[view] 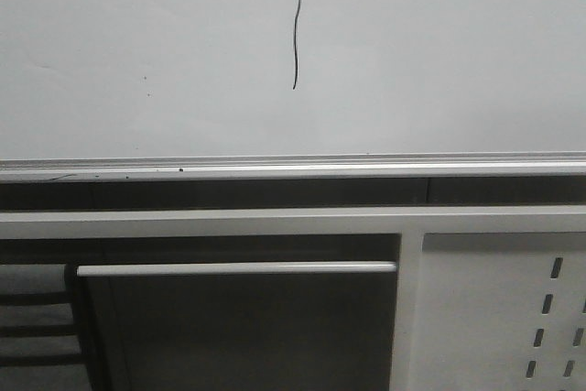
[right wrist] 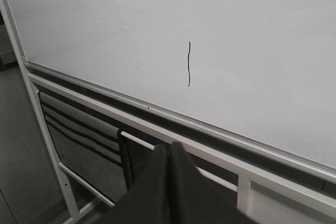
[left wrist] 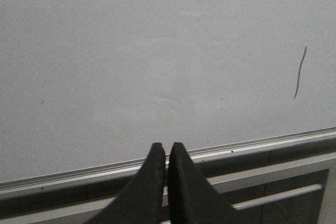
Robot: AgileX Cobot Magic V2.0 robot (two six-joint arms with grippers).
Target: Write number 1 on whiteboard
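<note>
The whiteboard (view: 439, 52) fills the upper part of the front view, pale grey-white with a silver rail along its lower edge. On it stands the number 1 (view: 296, 38), a thin dark wavy vertical stroke; the same number 1 (left wrist: 300, 72) shows in the left wrist view and the number 1 (right wrist: 189, 64) in the right wrist view. My left gripper (left wrist: 167, 147) is shut with nothing between its black fingers, held back from the whiteboard (left wrist: 131, 51). My right gripper (right wrist: 169, 146) is also shut and empty, away from the whiteboard (right wrist: 262, 51). Neither gripper appears in the front view.
Below the board runs a silver rail (view: 275, 169), then a white frame bar (view: 275, 222). A light grey metal panel with slanted slots (view: 494, 318) sits at lower right. A thin white crossbar (view: 238, 268) spans a dark opening. A grey striped cloth (right wrist: 79, 135) hangs on the frame.
</note>
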